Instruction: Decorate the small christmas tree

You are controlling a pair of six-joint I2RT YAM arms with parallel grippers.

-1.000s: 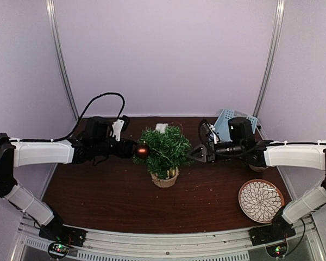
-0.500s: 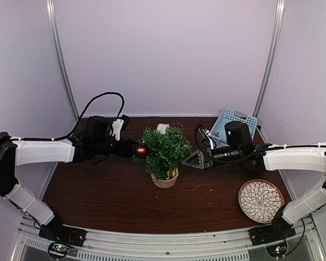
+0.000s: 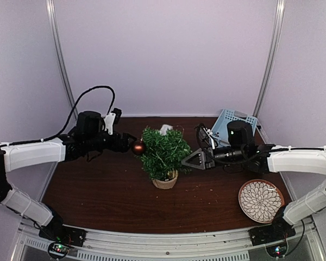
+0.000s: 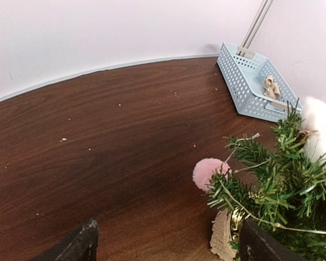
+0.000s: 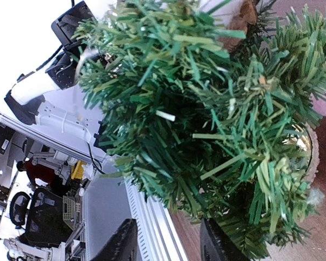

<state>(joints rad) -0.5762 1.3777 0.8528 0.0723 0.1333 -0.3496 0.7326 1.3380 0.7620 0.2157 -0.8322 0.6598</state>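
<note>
- The left arm [image 3: 32, 155] reaches in level from the left. The left gripper [image 3: 126, 144] is just beside a red ball [image 3: 138, 147] at the left edge of the small christmas tree [image 3: 163, 155], which stands upright mid-table [image 3: 98, 190].
- The right arm [image 3: 299, 162] stretches in from the right, with the right gripper [image 3: 187, 162] against the tree's right branches.
- The left wrist view shows its fingers [image 4: 79, 247] spread wide with nothing between them. This view also shows a pink pompom [image 4: 205, 173] on a branch, a white fluffy ornament [image 4: 318, 128], and the inside of the blue basket [image 4: 250, 81].
- The right wrist view shows its fingers [image 5: 122, 244] partly apart and gripping nothing. Green needles fill much of the frame.
- Only the overhead view shows the patterned plate [image 3: 260, 201] at the near right.
</note>
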